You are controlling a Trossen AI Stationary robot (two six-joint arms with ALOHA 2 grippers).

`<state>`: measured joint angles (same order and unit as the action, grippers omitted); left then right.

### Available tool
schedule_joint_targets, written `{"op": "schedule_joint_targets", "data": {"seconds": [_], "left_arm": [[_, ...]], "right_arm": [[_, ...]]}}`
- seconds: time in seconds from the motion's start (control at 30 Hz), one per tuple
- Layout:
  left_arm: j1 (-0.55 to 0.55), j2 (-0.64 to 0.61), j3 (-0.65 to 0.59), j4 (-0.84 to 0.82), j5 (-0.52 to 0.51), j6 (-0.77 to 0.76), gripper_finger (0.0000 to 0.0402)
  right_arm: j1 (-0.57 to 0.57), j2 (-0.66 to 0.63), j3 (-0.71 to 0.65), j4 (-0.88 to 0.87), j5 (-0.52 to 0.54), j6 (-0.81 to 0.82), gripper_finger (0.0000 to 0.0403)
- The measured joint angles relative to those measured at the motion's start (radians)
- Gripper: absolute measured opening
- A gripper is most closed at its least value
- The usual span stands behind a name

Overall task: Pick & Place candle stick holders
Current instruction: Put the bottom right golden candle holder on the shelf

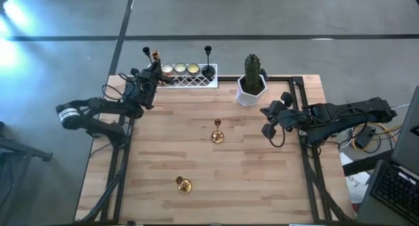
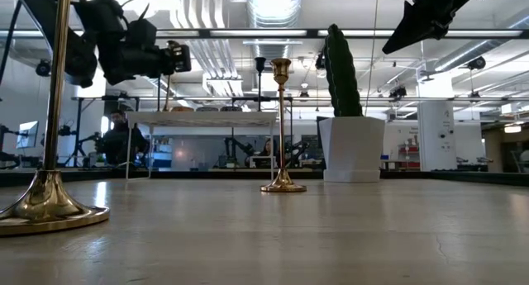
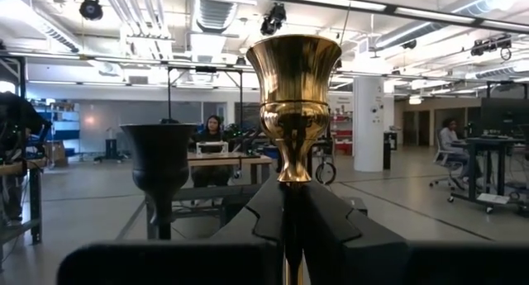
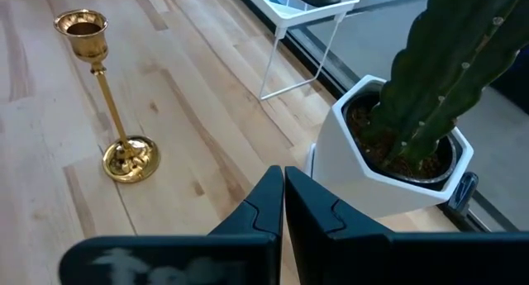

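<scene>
My left gripper (image 1: 153, 70) is at the left end of the white lattice tray (image 1: 196, 82), shut on a gold stemmed holder (image 3: 293, 87) that stands upright. A black stemmed holder (image 3: 159, 165) is right beside it, and another black one (image 1: 208, 59) stands at the tray's right end. Three low cream-gold cups (image 1: 180, 69) sit on the tray between them. One gold holder (image 1: 217, 134) stands on its round base at mid table, another (image 1: 183, 184) near the front edge. My right gripper (image 1: 266, 118) is shut and empty, above the table beside the cactus pot. My left gripper pinches the gold holder's stem (image 3: 287, 186) just under its cup, between its two fingers (image 3: 331, 219). The fingers come level from the table's near left side and lie across the stem. The holder stands upright. Its base is hidden by the gripper.
A white pot with a green cactus (image 1: 251, 82) stands at the far right, close to my right gripper. The tray stands on thin legs (image 4: 273, 62) at the table's far edge. Bare wood lies between the two free gold holders. People sit in the room beyond.
</scene>
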<state>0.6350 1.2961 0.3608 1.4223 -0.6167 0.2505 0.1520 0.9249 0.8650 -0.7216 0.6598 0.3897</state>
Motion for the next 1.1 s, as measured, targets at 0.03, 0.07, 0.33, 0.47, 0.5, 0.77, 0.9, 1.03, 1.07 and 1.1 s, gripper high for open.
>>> {"op": "schedule_joint_targets", "data": {"seconds": [0.03,0.07,0.33,0.47,0.5,0.77,0.9,1.03,1.07,1.1], "left_arm": [[0.0,-0.001,-0.001,0.0,0.001,0.0,0.0034],[0.0,-0.001,-0.002,0.0,0.001,-0.002,0.0042],[-0.001,-0.002,-0.005,-0.001,0.033,-0.005,0.0079],[-0.001,-0.003,-0.005,-0.007,0.033,-0.005,0.0081],[-0.001,-0.003,-0.004,-0.012,0.033,-0.005,0.0082],[-0.001,-0.017,-0.007,-0.057,-0.005,-0.017,0.0126],[-0.002,-0.053,-0.007,-0.097,-0.034,-0.018,0.0158],[-0.004,-0.118,-0.007,-0.226,-0.039,-0.048,0.0182],[-0.005,-0.139,-0.007,-0.267,-0.038,-0.064,0.0186],[-0.007,-0.16,-0.007,-0.307,-0.039,-0.08,0.0189]], "right_arm": [[0.0,0.0,0.0,0.0,0.0,0.0,0.0008],[0.0,0.0,0.0,0.0,0.0,0.0,0.0008],[0.0,0.0,0.0,0.0,-0.002,0.0,0.0008],[0.0,0.0,0.0,0.0,-0.002,0.0,0.0008],[0.0,0.0,0.0,0.0,-0.002,0.0,0.0008],[0.0,0.0,0.0,0.0,-0.006,0.003,0.0008],[0.0,0.0,0.0,-0.001,-0.006,0.002,0.0008],[0.0,0.0,0.0,-0.002,-0.006,0.003,0.0008],[0.0,0.0,0.0,-0.002,-0.006,0.002,0.0008],[0.0,0.0,0.0,-0.002,-0.006,0.002,0.0008]]}}
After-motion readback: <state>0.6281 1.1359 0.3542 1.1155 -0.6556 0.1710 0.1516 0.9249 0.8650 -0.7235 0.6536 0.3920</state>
